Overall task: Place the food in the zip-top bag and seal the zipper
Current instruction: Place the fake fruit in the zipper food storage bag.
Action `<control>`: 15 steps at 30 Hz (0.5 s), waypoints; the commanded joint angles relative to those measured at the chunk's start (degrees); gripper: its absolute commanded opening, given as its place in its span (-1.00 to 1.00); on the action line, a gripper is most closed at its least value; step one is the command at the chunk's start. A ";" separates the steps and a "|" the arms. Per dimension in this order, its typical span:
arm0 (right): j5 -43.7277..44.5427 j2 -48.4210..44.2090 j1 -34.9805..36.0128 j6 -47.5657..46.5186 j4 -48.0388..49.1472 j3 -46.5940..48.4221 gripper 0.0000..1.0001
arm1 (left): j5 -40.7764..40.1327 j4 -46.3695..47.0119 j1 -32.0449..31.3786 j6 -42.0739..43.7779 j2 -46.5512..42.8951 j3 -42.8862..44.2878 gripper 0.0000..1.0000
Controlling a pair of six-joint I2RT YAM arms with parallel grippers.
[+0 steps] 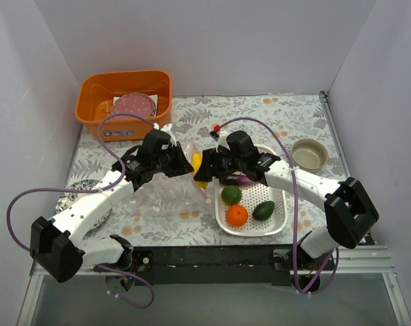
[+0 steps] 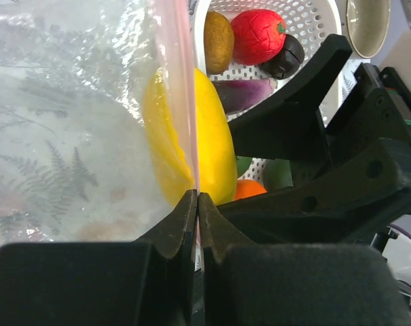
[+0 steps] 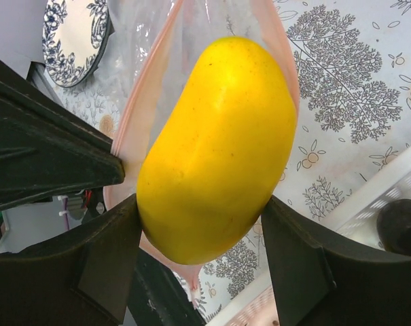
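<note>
My left gripper [image 2: 197,197] is shut on the pink zipper [image 2: 185,102] of the clear zip-top bag [image 1: 166,197] and holds its mouth up. My right gripper [image 3: 202,231] is shut on a yellow mango [image 3: 219,142], which sits at the bag's mouth with the pink rim [image 3: 134,102] looping round behind it. Seen from the left wrist, part of the mango [image 2: 215,149] shows through the plastic. More food lies in the white basket [image 1: 280,210]: an orange [image 1: 237,214], a green fruit [image 1: 231,195], a dark green piece [image 1: 263,210], a red apple [image 2: 257,34], a brown piece [image 2: 219,41] and a purple eggplant [image 2: 249,92].
An orange bin [image 1: 100,92] with a pink plate [image 1: 132,105] stands at the back left. A small bowl [image 1: 309,153] sits at the right, beyond the basket. A blue-patterned plate [image 1: 73,197] lies under my left arm. White walls close in three sides.
</note>
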 commanded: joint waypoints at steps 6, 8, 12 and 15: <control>-3.67 -1.14 0.18 -3.37 1.23 2.45 0.32 | -1.02 -1.18 -0.04 -0.99 -2.11 3.55 -1.00; -5.34 -1.58 0.18 -3.46 3.15 1.92 0.44 | -1.37 -1.27 -0.04 -0.91 -2.11 3.90 -1.00; -7.01 -3.16 0.18 -3.55 5.80 0.25 0.64 | -2.69 -1.89 -0.04 -0.82 -1.76 4.16 -1.00; -7.45 -5.35 0.18 -2.76 9.39 -2.20 0.72 | -2.96 -1.80 -0.04 -0.91 -1.67 3.82 -1.00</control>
